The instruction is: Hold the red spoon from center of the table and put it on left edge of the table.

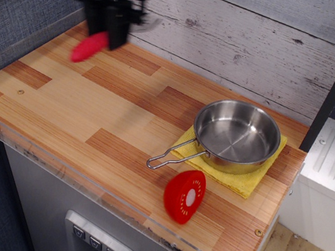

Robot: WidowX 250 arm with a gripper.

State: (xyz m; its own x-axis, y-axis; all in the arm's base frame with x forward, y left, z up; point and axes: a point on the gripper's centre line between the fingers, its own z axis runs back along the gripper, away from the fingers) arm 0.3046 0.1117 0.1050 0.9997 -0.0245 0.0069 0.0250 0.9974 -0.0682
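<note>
My gripper is at the back left of the table, blurred by motion, raised above the wood. It is shut on the red spoon, whose ribbed red handle sticks out down and to the left of the fingers. The silver tined head shows only as a faint blur to the right of the gripper. The spoon hangs above the table's left rear part.
A steel pan with a wire handle sits on a yellow cloth at the right. A red half-round disc with a white centre lies near the front edge. A clear plastic rim runs along the front.
</note>
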